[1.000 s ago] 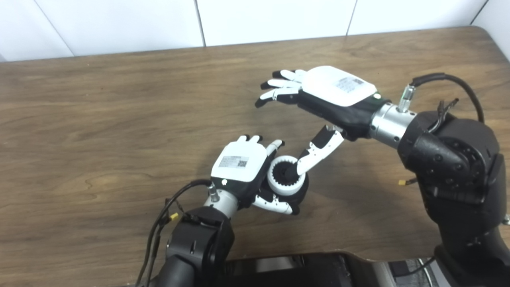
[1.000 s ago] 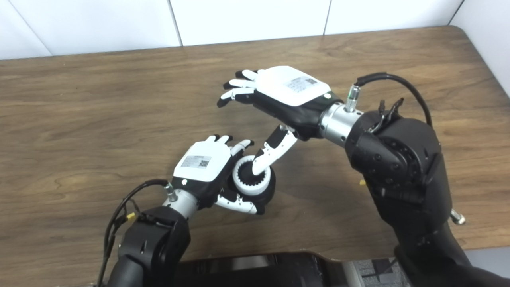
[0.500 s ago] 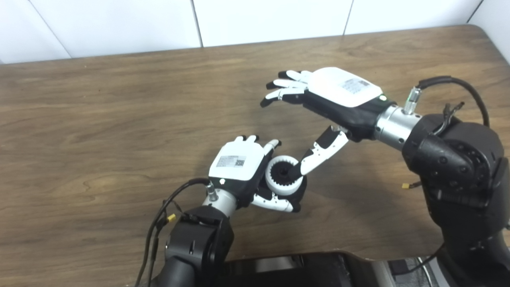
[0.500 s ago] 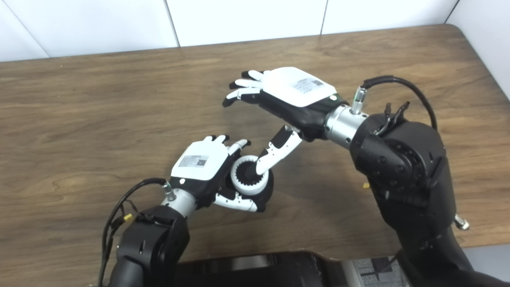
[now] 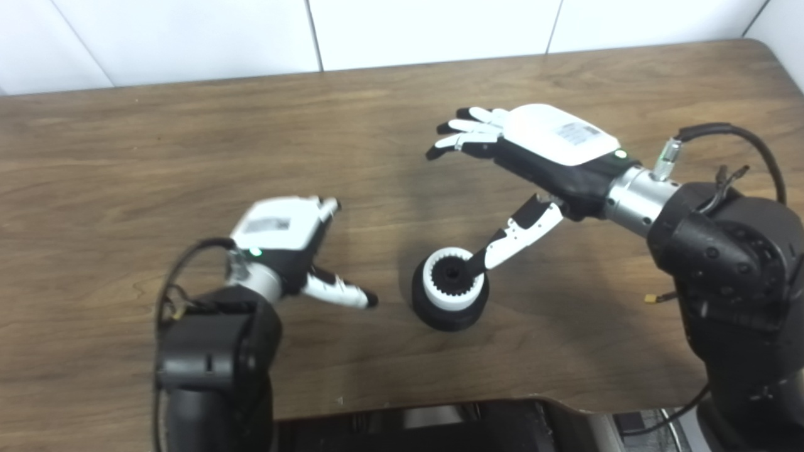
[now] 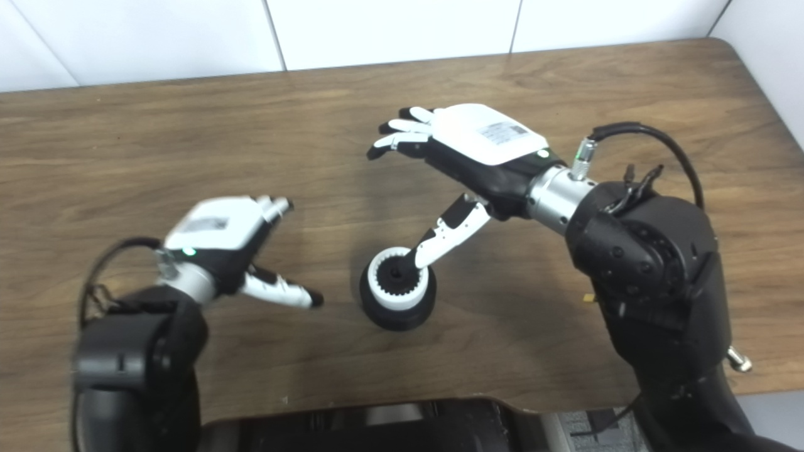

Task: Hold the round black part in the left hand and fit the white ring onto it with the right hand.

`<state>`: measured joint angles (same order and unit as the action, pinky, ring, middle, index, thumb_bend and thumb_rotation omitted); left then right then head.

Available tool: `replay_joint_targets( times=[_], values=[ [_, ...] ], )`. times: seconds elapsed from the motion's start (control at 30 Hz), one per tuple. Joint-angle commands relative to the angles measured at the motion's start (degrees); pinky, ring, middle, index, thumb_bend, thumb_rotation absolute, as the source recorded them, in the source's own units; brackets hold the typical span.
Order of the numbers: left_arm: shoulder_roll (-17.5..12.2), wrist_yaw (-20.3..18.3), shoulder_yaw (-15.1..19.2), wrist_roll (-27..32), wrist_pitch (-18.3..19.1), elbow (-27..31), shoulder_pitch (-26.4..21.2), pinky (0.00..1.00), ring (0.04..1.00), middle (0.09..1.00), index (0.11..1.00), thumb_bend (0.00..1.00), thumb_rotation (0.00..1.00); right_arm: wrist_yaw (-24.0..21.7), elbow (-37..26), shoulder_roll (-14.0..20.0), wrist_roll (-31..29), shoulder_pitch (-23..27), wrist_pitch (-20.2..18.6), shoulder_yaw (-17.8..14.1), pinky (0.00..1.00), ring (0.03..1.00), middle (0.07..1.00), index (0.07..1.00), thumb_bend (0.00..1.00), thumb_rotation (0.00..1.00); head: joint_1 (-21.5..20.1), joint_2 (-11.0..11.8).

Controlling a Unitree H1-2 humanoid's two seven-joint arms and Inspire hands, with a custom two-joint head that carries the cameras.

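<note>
- The round black plastic part (image 5: 450, 312) stands on the brown wood-grain table (image 5: 125, 157), a little in front of the middle and between the two hands.
- The white toothed plastic ring (image 5: 453, 285) sits on top of that black part, its inner teeth facing a dark round hub in the centre; the black body shows below and around it as a wider base.
- The right hand (image 5: 534, 157), white-backed with black fingers, hovers palm down above and behind the part, its fingers spread apart and stretched toward the left, holding nothing.
- The right hand's thumb (image 5: 518, 231) slants down toward the ring, and its dark tip shows inside the ring, just right of the hub; whether it presses on the ring or only overlaps it I cannot tell.
- The left hand (image 5: 286, 242), also white-backed, is to the left of the part and clear of it, with bare table between them.
- It holds nothing: the fingers point away toward the far side and the thumb (image 5: 339, 292) juts out to the right, toward the part, without reaching it. This hand looks slightly blurred.
- A black cable (image 5: 722, 135) loops over the right wrist, and another (image 5: 182, 263) curves by the left wrist.
- A white panelled wall (image 5: 402, 31) runs behind the far edge of the table.
</note>
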<state>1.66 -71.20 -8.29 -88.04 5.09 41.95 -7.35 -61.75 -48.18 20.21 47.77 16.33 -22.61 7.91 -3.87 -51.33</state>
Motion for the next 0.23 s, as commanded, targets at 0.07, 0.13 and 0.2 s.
replay_joint_targets(
  times=[0.07,0.13,0.2],
  values=[
    [-3.2,-1.6,1.2,3.4,3.4,4.4,-4.5,1.00,1.000,0.995,0.976,1.00,0.54,1.8,-1.2,1.0,-0.5,1.3,-0.9,-1.6,1.00,1.000,0.954,0.860,1.00,0.48,0.2,0.5],
    [-5.9,-1.6,1.0,4.5,5.3,5.1,-5.3,1.00,1.000,0.993,0.976,1.00,0.54,2.3,-1.0,1.3,-0.8,0.8,-0.9,-2.0,1.00,1.000,0.952,0.860,1.00,0.48,0.6,0.8],
    [-8.5,-1.6,0.7,5.8,8.2,5.5,-6.1,1.00,1.000,0.987,0.973,1.00,0.54,2.9,-0.8,1.7,-1.1,0.4,-0.7,-2.5,1.00,1.000,0.954,0.862,1.00,0.49,1.0,1.0]
  ],
)
